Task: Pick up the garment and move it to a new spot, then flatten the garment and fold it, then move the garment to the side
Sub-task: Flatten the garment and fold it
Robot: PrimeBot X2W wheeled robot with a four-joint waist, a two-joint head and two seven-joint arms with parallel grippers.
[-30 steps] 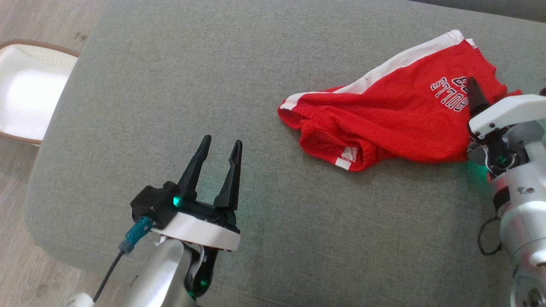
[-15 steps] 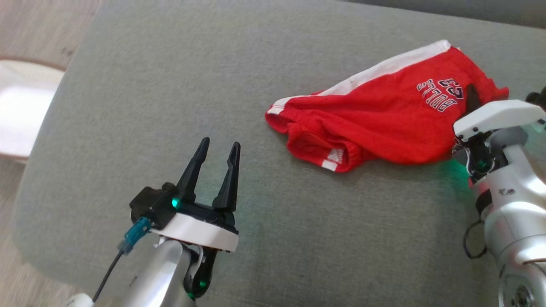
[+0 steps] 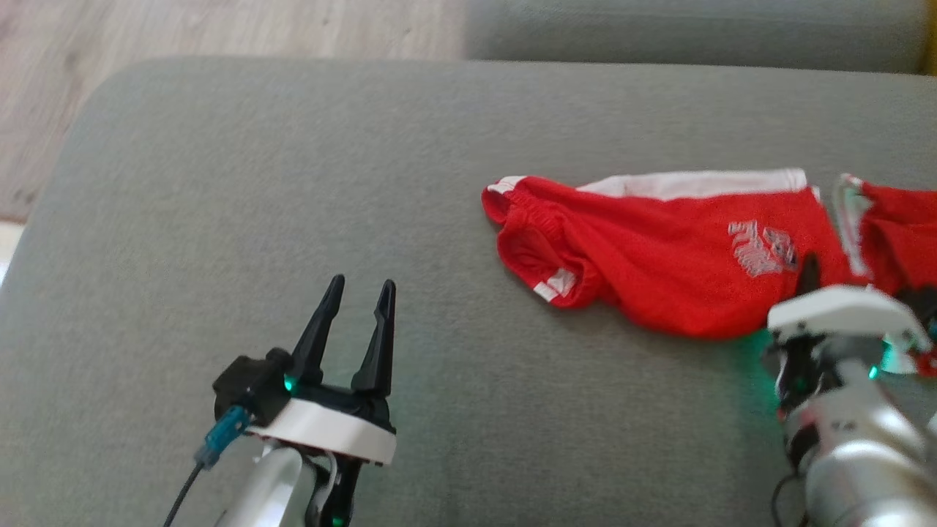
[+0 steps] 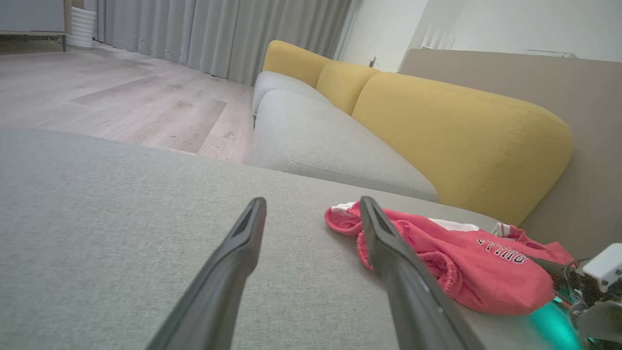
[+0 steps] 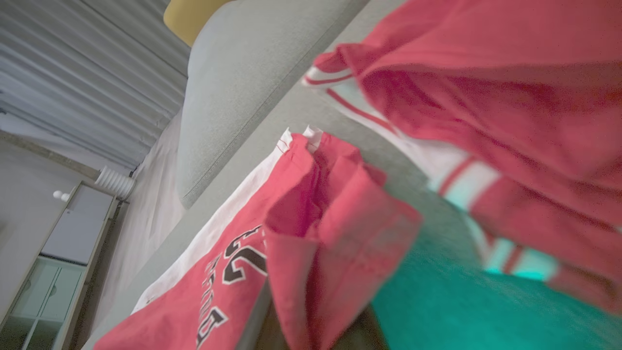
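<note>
The right gripper (image 3: 809, 269), open a second ago, now pinches the red garment (image 3: 659, 271) just beside its printed lettering (image 3: 761, 249), and the cloth beyond that lettering now bunches into a raised fold.

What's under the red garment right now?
The grey cushion lies under the red garment, whose near edge the right gripper pinches. Anything beneath the folds is covered.

Grey upholstered cushion (image 3: 293, 183), yellow sofa backrests (image 4: 461, 131), pale wood floor (image 4: 121, 97), grey curtains (image 4: 218, 29) beyond
</note>
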